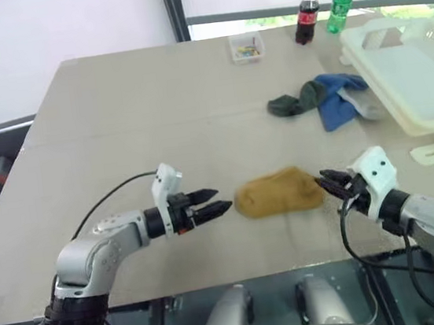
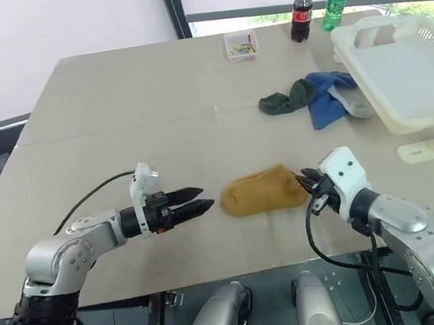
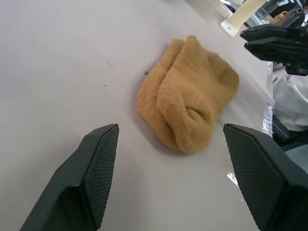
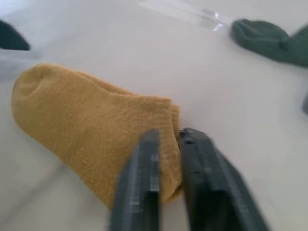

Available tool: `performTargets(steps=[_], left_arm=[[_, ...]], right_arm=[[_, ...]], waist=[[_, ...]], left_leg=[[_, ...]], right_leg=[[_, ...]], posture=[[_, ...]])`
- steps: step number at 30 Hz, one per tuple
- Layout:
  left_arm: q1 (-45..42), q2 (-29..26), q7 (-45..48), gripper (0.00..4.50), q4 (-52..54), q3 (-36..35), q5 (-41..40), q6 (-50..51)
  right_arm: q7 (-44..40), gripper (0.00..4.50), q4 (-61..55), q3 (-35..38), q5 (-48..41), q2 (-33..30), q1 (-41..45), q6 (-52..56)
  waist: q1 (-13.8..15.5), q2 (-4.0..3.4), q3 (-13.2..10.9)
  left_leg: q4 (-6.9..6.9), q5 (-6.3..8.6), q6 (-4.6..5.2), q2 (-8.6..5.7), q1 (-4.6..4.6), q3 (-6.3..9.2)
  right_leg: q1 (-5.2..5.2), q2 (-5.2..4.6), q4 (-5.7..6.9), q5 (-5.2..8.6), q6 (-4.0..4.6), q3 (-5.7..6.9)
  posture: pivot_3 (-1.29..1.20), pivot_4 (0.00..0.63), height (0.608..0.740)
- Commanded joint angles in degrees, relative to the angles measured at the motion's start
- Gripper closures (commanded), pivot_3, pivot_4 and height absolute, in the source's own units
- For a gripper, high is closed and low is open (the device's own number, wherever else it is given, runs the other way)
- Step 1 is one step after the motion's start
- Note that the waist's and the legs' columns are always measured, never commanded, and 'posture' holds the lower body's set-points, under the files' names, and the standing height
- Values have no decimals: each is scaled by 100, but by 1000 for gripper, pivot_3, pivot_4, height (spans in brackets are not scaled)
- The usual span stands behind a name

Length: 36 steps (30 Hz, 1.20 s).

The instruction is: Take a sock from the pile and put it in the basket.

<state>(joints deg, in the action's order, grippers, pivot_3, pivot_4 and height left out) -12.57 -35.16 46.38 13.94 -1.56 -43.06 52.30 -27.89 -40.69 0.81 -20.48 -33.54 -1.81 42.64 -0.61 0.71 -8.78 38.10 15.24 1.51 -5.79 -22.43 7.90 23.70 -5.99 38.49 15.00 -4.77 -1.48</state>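
- On table (image 1: 114,96), far right: big cream basket (image 1: 409,79).
- Near it: pile (image 1: 324,98).
- Yellow sock (image 1: 278,192) lies btwn grippers.
- L gripper (image 1: 223,200) wide.
- R gripper (image 4: 168,159) pinches sock's edge.
- Step: grab. Next: lift, carry to basket.

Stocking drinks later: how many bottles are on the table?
2: a red-capped cola bottle and a green bottle beside it, both upright at the table's far edge.
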Motion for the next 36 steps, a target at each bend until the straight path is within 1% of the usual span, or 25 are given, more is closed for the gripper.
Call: performTargets(steps=[1,3,6,10,13,15,19,22,24,30,36], left_arm=[[-230,178,-40,801,-210,362,180,71],[-362,277,-112,801,-395,504,227,232],[-468,364,-47,801,-512,709,353,199],[-536,427,-7,801,-571,773,352,308],[-561,396,96,801,-551,848,362,362],[-561,382,153,801,-522,855,325,434],[-609,413,234,801,-403,714,-56,910],[-796,618,241,801,-448,418,-669,1503],[-976,755,234,801,-523,366,-818,1666],[-1574,1244,327,801,-1000,529,-865,1710],[-2085,1831,558,801,-1618,849,-603,1410]], right_arm=[[-325,4458,768,-641,440,-55,392,-673],[-525,4458,1356,-936,648,-63,625,-983],[-883,4458,2047,-1200,852,-138,816,-1417],[-1218,4458,2650,-1447,1180,-300,882,-1886],[-1321,4458,2950,-1477,1317,-337,933,-2042],[-1333,4458,3009,-1447,1349,-328,941,-2063],[-1320,4458,2956,-1337,1304,-288,906,-2021],[-1303,4458,2852,-1311,1289,-279,866,-1969],[-1283,4458,2765,-1266,1244,-246,838,-1916],[-1204,4458,2582,-1117,1166,-168,817,-1745],[-1113,4458,2326,-883,999,-77,752,-1512]], waist=[[-20,1,0],[-21,2,-1],[-10,0,0],[1,9,8],[0,11,12],[-1,15,19],[0,19,26],[8,19,26],[18,21,24],[25,21,24],[40,22,23]], left_leg=[[0,0,0,0,0,0],[0,0,-1,0,3,-2],[0,-1,-1,1,3,0],[-1,0,0,0,26,0],[-4,1,1,1,56,0],[-6,14,23,3,71,5],[-6,14,23,3,76,16],[-5,14,23,2,74,19],[-1,14,23,1,69,28],[-1,2,2,0,66,33],[-1,1,1,-3,58,33]], right_leg=[[0,0,0,0,0,-1],[-1,0,0,0,0,-4],[-1,1,1,0,1,-2],[-20,0,-4,0,0,-3],[-50,1,-8,1,0,-2],[-71,2,-21,0,-1,3],[-90,3,-43,-5,-9,14],[-92,3,-48,-7,-13,16],[-92,3,-50,-8,-15,24],[-94,3,-51,-9,-16,29],[-94,2,-55,-9,-16,29]], posture=[[0,150,740],[0,150,740],[0,150,740],[0,150,740],[0,150,740],[0,150,740],[0,150,740],[0,150,740],[0,150,740],[0,150,740],[0,150,740]])
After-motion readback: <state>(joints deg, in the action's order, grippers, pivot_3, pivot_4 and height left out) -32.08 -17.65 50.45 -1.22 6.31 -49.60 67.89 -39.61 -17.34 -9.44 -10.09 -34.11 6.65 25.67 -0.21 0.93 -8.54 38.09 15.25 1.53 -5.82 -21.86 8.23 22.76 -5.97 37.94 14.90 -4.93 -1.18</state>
